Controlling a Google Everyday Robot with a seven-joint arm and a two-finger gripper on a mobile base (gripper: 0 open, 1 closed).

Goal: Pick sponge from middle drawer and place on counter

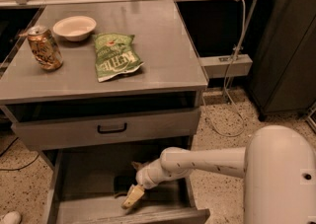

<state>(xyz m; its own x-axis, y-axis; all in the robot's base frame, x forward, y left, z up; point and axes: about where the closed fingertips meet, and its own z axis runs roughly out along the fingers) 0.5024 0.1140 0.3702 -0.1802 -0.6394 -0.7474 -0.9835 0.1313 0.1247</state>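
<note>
The middle drawer (81,176) was seen standing open at the bottom of the cabinet. Its grey floor was exposed below a closed drawer front (158,125) fitted with a black handle. The white arm (207,161) was extended from the right into the drawer. The gripper (132,197) was held low over the drawer floor, close to the drawer's near wall, with its cream tip angled down and to the left. The gripper was spread and not closed on anything. The sponge (122,183) was seen as a small dark shape lying on the drawer floor, just left of and beyond the gripper tip; contact between the two could not be judged. On the counter (163,45) a green chip bag (116,57) was laid flat near the middle. A drinks can (44,48) was stood upright to its left, and a white bowl (75,26) was set farther back
</note>
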